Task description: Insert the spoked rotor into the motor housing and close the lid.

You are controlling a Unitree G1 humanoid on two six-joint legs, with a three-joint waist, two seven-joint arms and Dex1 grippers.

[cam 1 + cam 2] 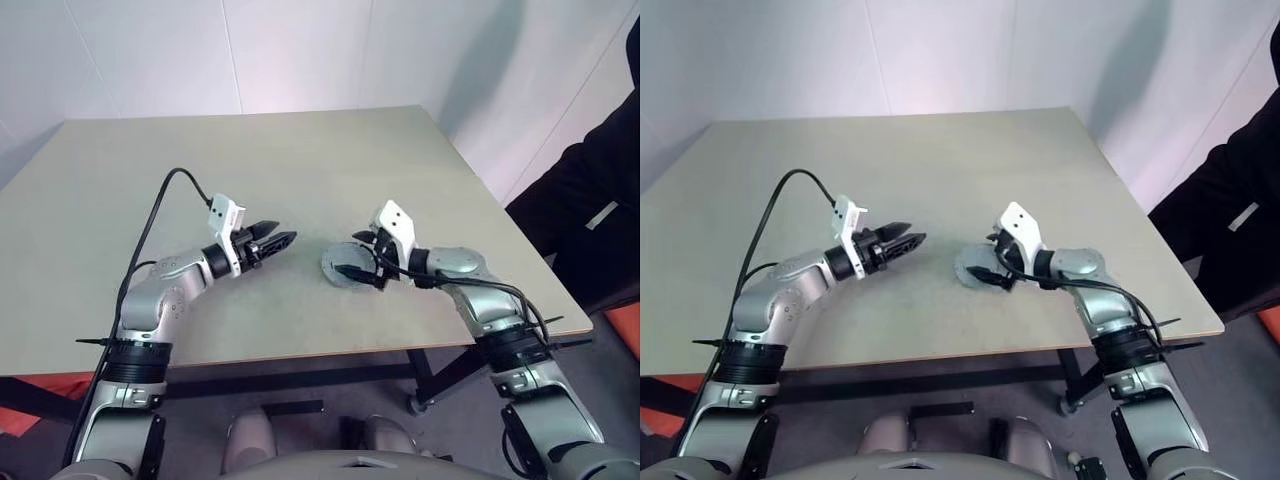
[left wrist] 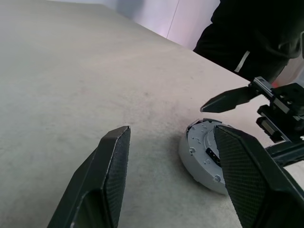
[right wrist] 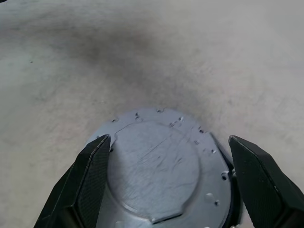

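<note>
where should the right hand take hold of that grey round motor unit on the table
Grip the motor housing by its curved side wall, on opposite sides of the rim. It lies flat on the table with its lid up, a low round puck with no handle. Coming from above at a slant, as the open right hand is now placed, looks best.

Table (image 1: 250, 170): pale beige-grey top, matte, lightly scuffed, squared corners, on dark legs. One thing lies directly on it: the motor housing (image 1: 347, 268), a round grey metal unit with the lid (image 3: 156, 166) seated on top, flat face up, small holes around its rim. Housing sits nearer the table's front edge, right of middle.
</note>
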